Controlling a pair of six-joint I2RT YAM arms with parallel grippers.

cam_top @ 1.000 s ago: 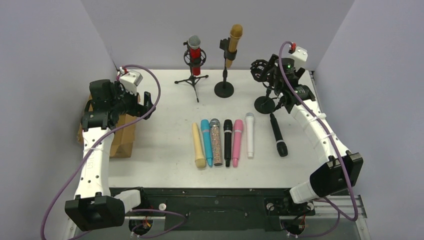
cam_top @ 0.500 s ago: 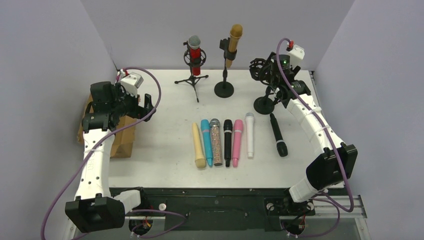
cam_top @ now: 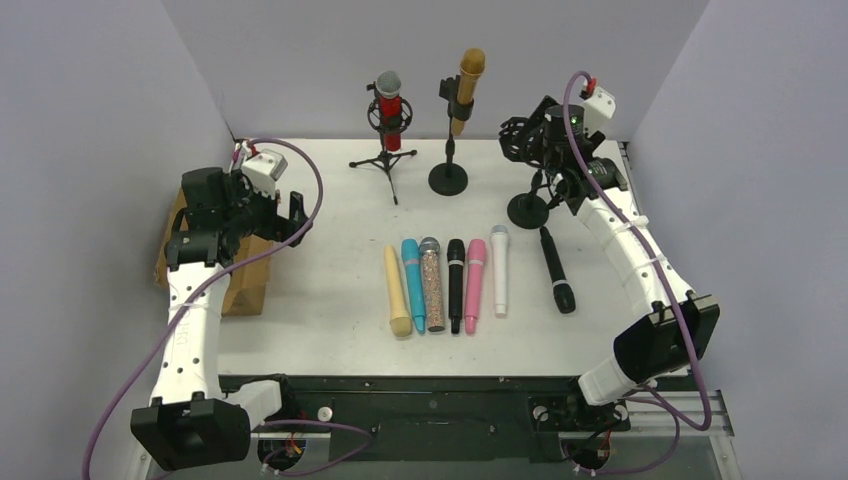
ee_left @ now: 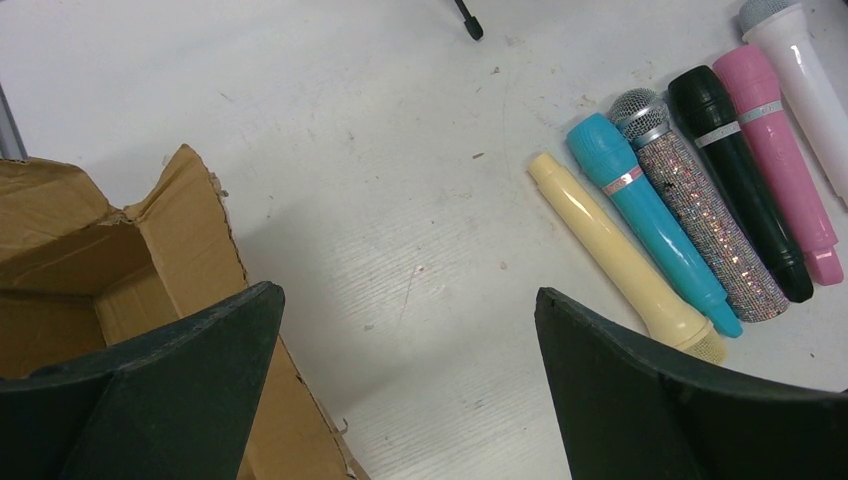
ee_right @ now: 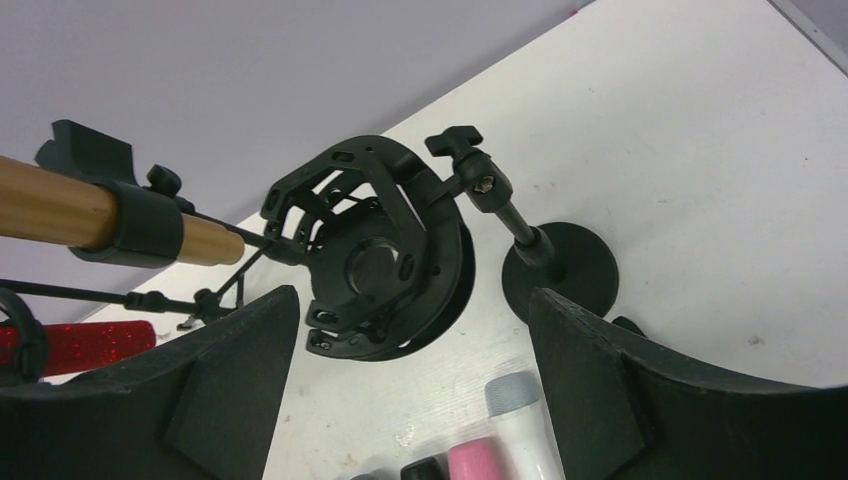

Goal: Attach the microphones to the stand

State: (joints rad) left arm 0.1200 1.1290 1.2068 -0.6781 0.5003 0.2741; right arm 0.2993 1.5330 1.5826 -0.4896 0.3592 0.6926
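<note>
Seven microphones lie loose on the bench [cam_top: 320,330]. Six sit in a row mid-bench (cream mic [cam_top: 397,293], teal mic [cam_top: 413,285], glittery mic [cam_top: 433,285], black mic [cam_top: 456,285], pink mic [cam_top: 474,285], white mic [cam_top: 499,270]). A second black mic [cam_top: 557,270] lies just right of them. Left jaws wide, empty, above the cardboard box [cam_top: 245,280] at the left edge. Right jaws wide, holding nothing, facing the empty shock-mount stand [cam_top: 527,208] near the far right corner. Far edge, two done: red mic [cam_top: 390,110] on the tripod stand [cam_top: 385,160], golden-brown mic [cam_top: 466,90] on the round-base stand [cam_top: 448,178]. Nine mics, three stands; one stand left to fill.
</note>
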